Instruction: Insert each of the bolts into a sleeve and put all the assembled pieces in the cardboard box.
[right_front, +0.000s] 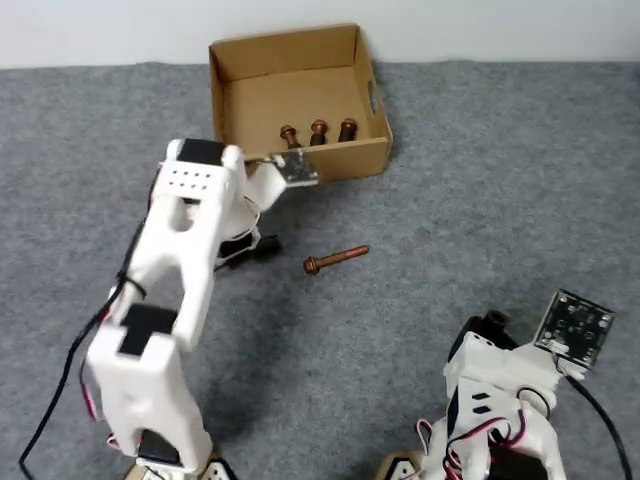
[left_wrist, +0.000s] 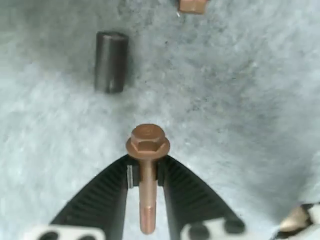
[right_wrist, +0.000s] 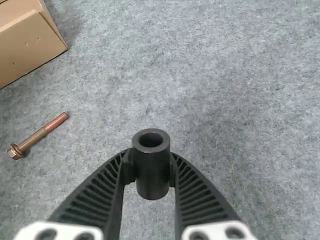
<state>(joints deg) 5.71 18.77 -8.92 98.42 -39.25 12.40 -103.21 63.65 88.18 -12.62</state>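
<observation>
The left end effector (left_wrist: 148, 167) is clenched on a copper bolt (left_wrist: 148, 142) just under its head, near a spare sleeve (left_wrist: 111, 61) lying on the grey tabletop (right_front: 480, 200). The right end effector (right_wrist: 150, 162) grips a black sleeve (right_wrist: 151, 175) by its sides. A second bolt (right_front: 336, 260) lies near the cardboard box (right_front: 290, 55), which holds three assembled pieces (right_front: 318, 131).

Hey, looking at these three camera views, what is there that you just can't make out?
- High view: the cardboard box front wall hides the lower ends of the three pieces inside, so their sleeves are unconfirmed.
- High view: the left arm hides the bolt in the left gripper; the right arm hides part of the sleeve in the right gripper.
- Left wrist view: the loose bolt is cut off by the edge.
</observation>
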